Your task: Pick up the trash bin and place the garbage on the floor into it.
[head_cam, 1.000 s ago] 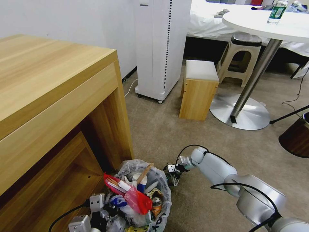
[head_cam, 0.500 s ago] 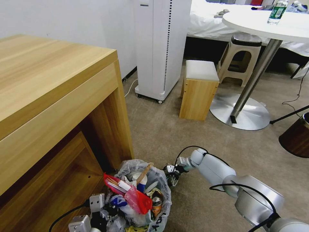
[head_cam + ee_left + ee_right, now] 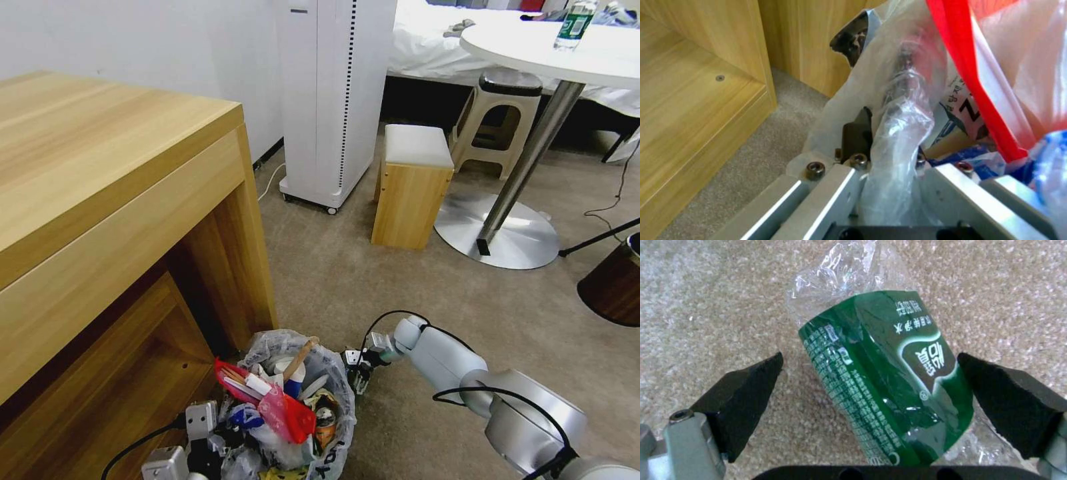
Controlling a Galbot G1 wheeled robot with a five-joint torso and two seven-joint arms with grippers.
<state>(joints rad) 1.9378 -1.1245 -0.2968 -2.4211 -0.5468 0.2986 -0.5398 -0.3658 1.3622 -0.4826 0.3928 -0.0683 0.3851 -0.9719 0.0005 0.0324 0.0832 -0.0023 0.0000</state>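
Green label and crumpled clear plastic mark the bottle (image 3: 889, 380), which lies on the beige carpet (image 3: 706, 306) directly between the two black pads (image 3: 746, 396) of the right gripper (image 3: 871, 386); the pads stand wide apart, one on each side of the bottle, and neither touches it. From the head camera, that right gripper (image 3: 357, 370) sits low over the carpet (image 3: 413, 293) just beside the bin's right side, at the end of a grey arm (image 3: 460, 373) reaching in from the lower right. The bin (image 3: 333, 427) stands on the carpet next to the leg of a wooden desk (image 3: 120, 200), its clear white bag (image 3: 273, 343) bulging over the rim and already heaped with rubbish: a red wrapper (image 3: 287, 413), a wooden stick (image 3: 300, 357), a can (image 3: 325, 420) and white scraps. The left gripper (image 3: 200, 433) is at the bin's near left edge; in its wrist camera the left gripper (image 3: 889, 173) has its metal fingers (image 3: 835, 193) clamped on a bunched fold of the bag (image 3: 898, 140) over the bin's dark rim (image 3: 853, 36), with the red wrapper (image 3: 978, 86) pressed close beside it. Farther back stand a small wooden stool (image 3: 410, 183) and a round white table (image 3: 553, 47).
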